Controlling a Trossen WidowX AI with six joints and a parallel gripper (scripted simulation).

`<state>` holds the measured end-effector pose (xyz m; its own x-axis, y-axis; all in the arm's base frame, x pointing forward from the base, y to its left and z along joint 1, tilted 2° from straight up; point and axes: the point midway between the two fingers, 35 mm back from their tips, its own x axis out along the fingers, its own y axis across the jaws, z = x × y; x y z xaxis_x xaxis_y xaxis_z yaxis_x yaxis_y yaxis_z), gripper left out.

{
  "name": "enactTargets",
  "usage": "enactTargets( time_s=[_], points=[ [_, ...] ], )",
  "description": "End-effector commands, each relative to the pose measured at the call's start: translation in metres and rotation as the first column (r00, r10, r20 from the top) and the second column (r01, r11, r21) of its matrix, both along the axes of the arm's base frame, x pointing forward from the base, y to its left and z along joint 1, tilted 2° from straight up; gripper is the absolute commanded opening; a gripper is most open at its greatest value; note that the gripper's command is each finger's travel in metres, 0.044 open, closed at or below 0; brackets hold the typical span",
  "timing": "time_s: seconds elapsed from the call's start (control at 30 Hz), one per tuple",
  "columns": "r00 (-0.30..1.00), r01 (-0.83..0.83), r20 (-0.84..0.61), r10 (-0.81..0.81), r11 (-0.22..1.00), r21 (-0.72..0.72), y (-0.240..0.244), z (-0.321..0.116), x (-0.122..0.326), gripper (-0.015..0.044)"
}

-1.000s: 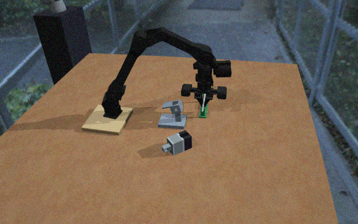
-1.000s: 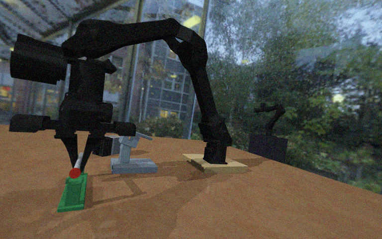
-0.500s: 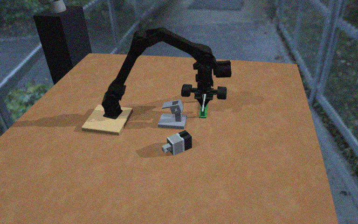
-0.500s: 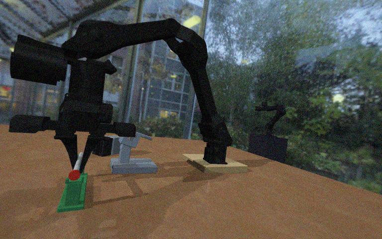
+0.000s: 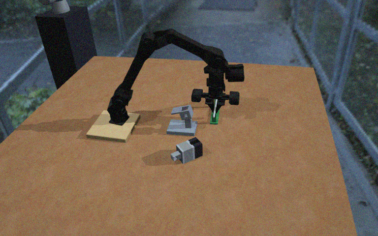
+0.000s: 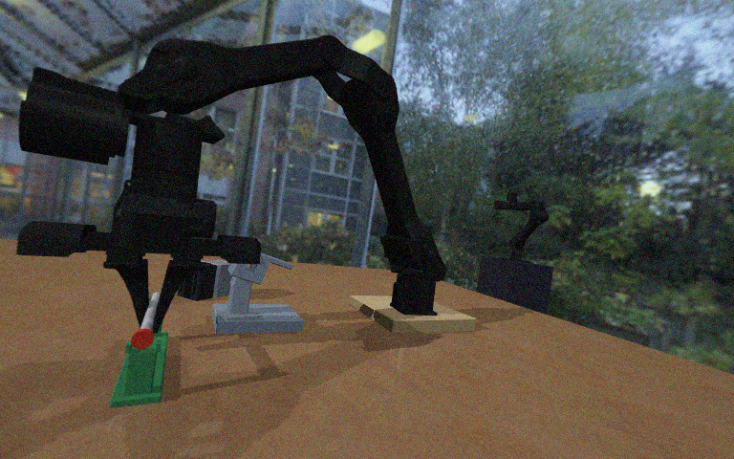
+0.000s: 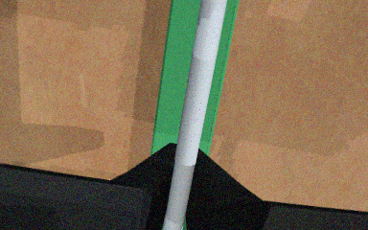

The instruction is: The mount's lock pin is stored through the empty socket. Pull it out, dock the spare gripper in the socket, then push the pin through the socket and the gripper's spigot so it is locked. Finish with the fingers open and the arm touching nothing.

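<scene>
My gripper (image 5: 214, 113) (image 6: 150, 325) points down and is shut on the lock pin (image 6: 149, 316) (image 5: 215, 105) (image 7: 198, 96), a pale rod. Its red head (image 6: 141, 338) faces the exterior view. The pin is over the green holder (image 5: 213, 121) (image 6: 138, 373) (image 7: 178, 72), roughly along its length; whether they touch is unclear. The grey mount (image 5: 181, 130) (image 6: 257, 321) stands beside the holder, and no pin shows in its angled socket (image 5: 190, 111) (image 6: 256, 272). The spare gripper (image 5: 187, 151) (image 6: 197, 281), grey and black with a square spigot (image 5: 175, 155), lies on its side.
The arm's tan base plate (image 5: 111, 133) (image 6: 454, 324) is beyond the mount from the holder. The mount stands between this plate and my gripper. The spare gripper lies on the top view side of the mount. A dark pedestal (image 5: 59, 44) (image 6: 514, 284) stands past the table edge.
</scene>
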<state>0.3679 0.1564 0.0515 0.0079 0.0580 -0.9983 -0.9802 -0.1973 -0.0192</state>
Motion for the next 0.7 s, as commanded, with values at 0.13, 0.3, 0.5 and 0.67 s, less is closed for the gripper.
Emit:
enactTargets(
  time_s=[0.13,0.3,0.5,0.67],
  points=[
    [1.0,-0.005,-0.006,0.005,1.0,-0.003,-0.0005,-0.0043,-0.0003,0.0],
    [1.0,0.0,0.0,0.0,1.0,0.0,0.0,-0.0002,0.0,0.0],
    [1.0,0.0,0.0,0.0,1.0,0.0,0.0,-0.0002,0.0,0.0079],
    [1.0,0.0,0.0,0.0,1.0,0.0,0.0,-0.0002,0.0,0.021]
  ],
)
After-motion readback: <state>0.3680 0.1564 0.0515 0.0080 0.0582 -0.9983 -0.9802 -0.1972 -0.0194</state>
